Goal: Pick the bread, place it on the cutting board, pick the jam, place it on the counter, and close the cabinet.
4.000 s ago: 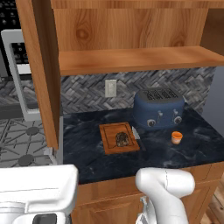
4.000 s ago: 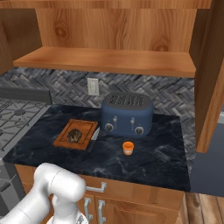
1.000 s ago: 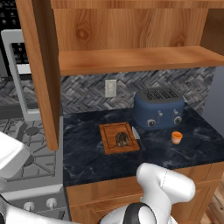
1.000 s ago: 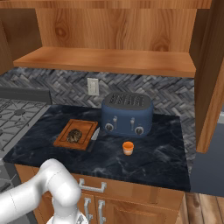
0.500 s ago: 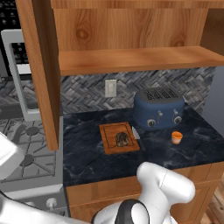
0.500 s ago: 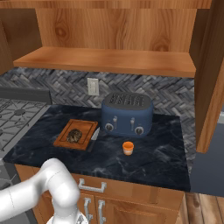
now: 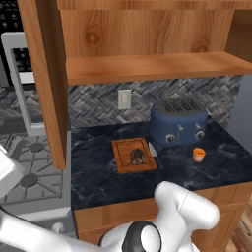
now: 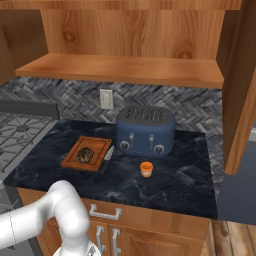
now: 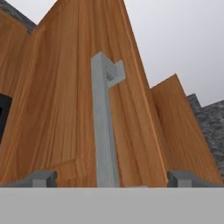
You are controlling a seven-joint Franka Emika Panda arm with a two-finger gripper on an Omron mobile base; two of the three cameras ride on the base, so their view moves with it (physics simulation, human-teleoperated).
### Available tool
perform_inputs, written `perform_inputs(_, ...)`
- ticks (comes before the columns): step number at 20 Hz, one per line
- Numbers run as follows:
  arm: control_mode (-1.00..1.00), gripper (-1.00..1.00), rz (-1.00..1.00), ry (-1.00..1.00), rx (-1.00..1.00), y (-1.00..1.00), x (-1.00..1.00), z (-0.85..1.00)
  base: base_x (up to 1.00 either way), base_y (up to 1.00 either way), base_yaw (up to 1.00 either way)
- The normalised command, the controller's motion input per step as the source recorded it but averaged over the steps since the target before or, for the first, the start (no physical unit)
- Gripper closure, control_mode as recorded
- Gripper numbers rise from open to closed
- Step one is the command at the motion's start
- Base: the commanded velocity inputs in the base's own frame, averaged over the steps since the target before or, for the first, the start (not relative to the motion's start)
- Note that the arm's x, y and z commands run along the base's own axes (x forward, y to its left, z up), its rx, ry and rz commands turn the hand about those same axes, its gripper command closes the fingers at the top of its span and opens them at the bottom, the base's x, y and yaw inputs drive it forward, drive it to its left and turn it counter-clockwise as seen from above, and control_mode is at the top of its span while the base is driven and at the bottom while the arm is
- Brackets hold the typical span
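Two wooden doors of the cabinet [image 7: 47, 78] stand swung outward, one at each side of the opening, leaving the inner shelf [image 8: 125, 69] exposed above the counter [image 8: 185, 177]. Taking the blue toaster [image 8: 145, 130] as the landmark: the cutting board [image 8: 87, 153] lies flat on the dark stone to the toaster's left, near it but not touching, and the bread [image 8: 85, 154] sits on the middle of that board. A knife [image 8: 107, 158] lies along the board's edge on the side facing the toaster. The jam [image 8: 146, 169] stands upright on the counter just in front of the toaster, apart from it and well clear of the board. A white wall socket [image 7: 124, 99] is set in the herringbone tiling behind and to the left of the toaster, and a gas stove [image 7: 29, 167] adjoins the counter farther left, beyond the board.

In the hand view the gripper [image 9: 109, 179] faces a cabinet door head-on, with the door's silver bar handle [image 9: 104, 131] running up between its two dark tips. The fingers [image 9: 41, 178] are spread wide, one on either side of the bar, and they grip nothing; whether they touch the door panel cannot be told.
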Motion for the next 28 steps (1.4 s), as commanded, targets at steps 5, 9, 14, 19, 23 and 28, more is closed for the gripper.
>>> perform_inputs(5,-1.0,-1.0,-0.03,-0.01,0.0,-0.07,0.12,0.0,0.0,0.0,0.0)
perform_inputs(9,-1.0,-1.0,-0.03,0.0,0.0,-0.04,0.14,0.0,0.0,0.0,0.0)
perform_inputs(14,-1.0,-1.0,-0.03,0.0,0.0,-0.02,0.12,0.0,0.0,0.0,0.0)
perform_inputs(19,-1.0,-1.0,-0.03,0.0,0.0,-0.05,0.02,0.02,0.0,0.0,0.0)
perform_inputs(23,-1.0,-1.0,-0.02,0.0,0.0,-0.09,0.0,0.01,0.0,0.0,0.0)
perform_inputs(28,-1.0,-1.0,-0.01,0.0,0.01,-0.12,0.0,0.02,0.0,0.0,0.0)
